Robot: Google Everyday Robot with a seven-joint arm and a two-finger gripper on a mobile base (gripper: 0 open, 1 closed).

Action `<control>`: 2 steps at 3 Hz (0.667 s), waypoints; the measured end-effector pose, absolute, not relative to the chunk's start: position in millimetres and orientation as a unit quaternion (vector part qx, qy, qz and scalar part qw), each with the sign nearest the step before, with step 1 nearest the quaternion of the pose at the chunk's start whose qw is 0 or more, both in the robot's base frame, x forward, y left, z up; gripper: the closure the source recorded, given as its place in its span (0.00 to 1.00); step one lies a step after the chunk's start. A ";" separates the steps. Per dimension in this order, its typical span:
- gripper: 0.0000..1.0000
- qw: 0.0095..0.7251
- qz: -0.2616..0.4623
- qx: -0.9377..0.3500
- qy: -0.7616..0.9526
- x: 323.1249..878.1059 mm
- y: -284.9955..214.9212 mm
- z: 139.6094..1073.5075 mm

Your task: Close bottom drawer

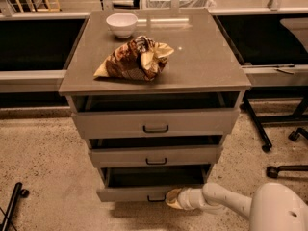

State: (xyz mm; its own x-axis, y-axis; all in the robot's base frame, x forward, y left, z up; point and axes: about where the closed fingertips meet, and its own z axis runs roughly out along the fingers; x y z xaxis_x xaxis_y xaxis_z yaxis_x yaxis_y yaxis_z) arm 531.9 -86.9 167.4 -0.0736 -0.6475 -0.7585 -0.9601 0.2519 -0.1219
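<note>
The bottom drawer (130, 193) is the lowest and slimmest of three grey-taupe drawers in the cabinet. It stands pulled out, with a dark open cavity above its front panel. Its small dark handle (155, 198) sits at the panel's middle. My gripper (172, 198) is at the end of the white arm that comes in from the lower right. It is against the drawer's front panel, just right of the handle.
The top drawer (155, 122) and middle drawer (155, 156) also stand partly out. On the cabinet top lie a white bowl (121, 24) and a crumpled snack bag (134, 59). Chair legs with casters (276, 148) stand to the right. A black object (13, 203) lies at the lower left.
</note>
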 end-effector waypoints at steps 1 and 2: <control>0.37 0.366 0.206 -0.576 0.701 536.0 -85.7 169.6; 0.14 0.368 0.191 -0.583 0.699 540.4 -84.8 178.6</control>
State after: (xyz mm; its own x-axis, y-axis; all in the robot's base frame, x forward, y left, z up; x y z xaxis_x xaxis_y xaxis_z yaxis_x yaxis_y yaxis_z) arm 540.4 -84.8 178.6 -0.0506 -0.6738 -0.7372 -0.9552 0.2482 -0.1613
